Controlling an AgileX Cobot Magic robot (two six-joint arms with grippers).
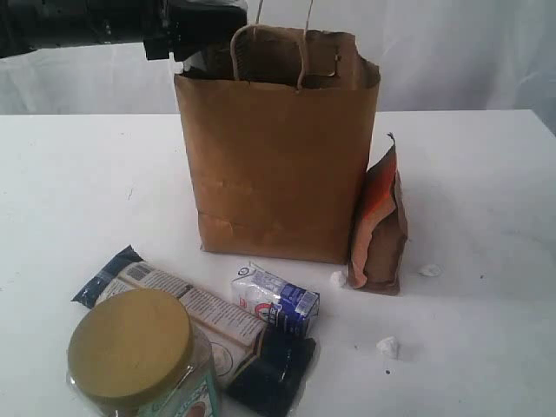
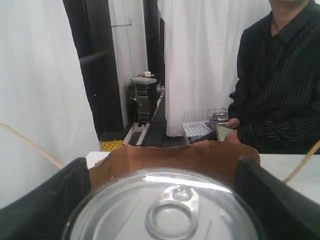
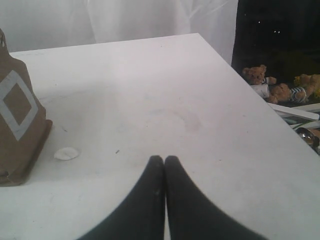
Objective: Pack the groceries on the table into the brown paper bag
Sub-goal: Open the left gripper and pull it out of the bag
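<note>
Left wrist view: wide-spread left claw (image 2: 162,172) grips the can (image 2: 170,212) over the bag (image 2: 175,155) mouth; lower it centred, clear of handles (image 1: 301,61), then release; right claw (image 3: 164,165) closed, empty.

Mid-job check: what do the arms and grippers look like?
Left arm: black, ending in a boxy black wrist. Left gripper: broad matte-black fingers. Right gripper: two smooth black fingers tapering to rounded tips. No cables or markings visible.
</note>
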